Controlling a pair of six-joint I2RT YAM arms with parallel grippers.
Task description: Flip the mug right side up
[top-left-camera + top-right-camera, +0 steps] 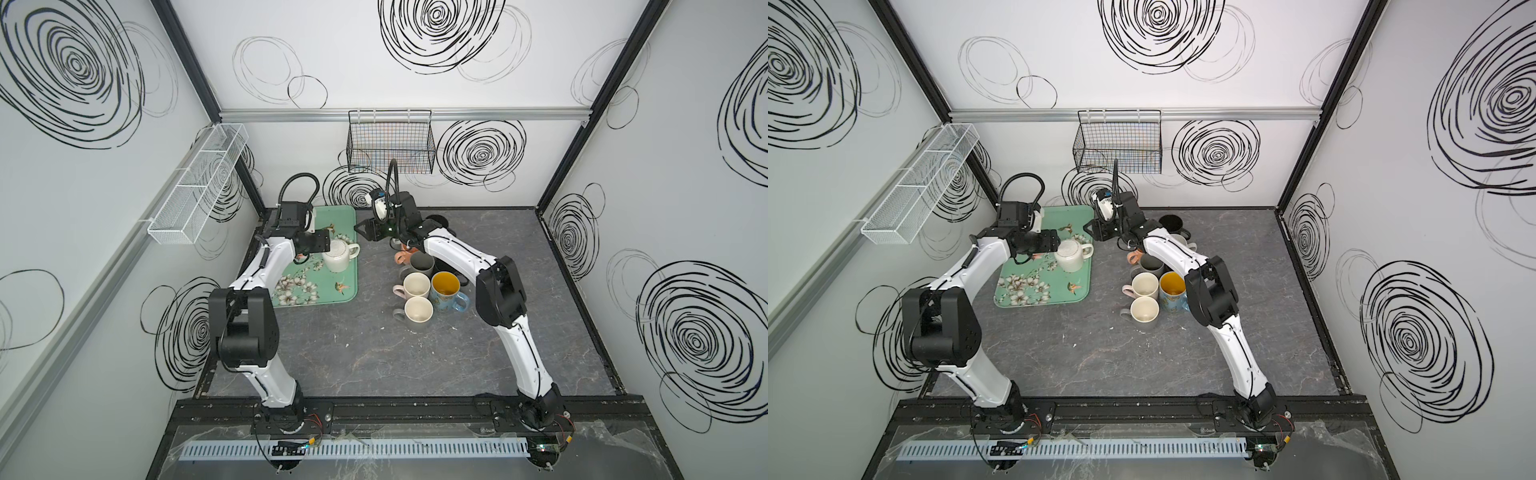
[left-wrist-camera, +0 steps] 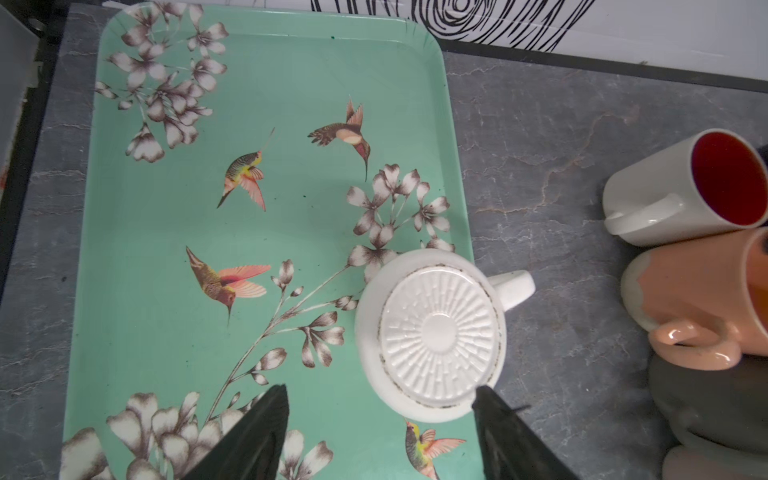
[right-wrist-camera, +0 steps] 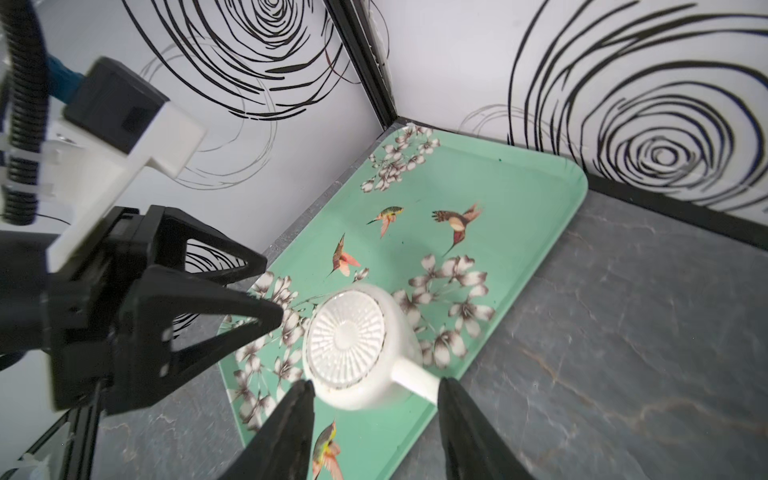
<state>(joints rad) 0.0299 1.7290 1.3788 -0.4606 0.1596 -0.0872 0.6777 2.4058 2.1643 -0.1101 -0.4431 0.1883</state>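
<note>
bright even light, soft faint shadows, wide-angle bending at edges, near jaws blurred in wrist views

1 white mug [image 1: 1070, 255] upside down on green tray [image 1: 1067, 214].

Robot lab enclosure, swirl-printed wall panels [image 1: 353, 50], aluminium framing [image 1: 291, 115], wire baskets [image 1: 390, 143], marble-look tabletop [image 1: 374, 353]

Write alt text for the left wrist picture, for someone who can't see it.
An upside-down white mug sits, ribbed base up, at the edge of a mint-green tray painted with flowers and hummingbirds. The left hand hovers open near it, black fingers apart. Off the tray, a red-lined white mug and a peach mug stand upright.
</note>
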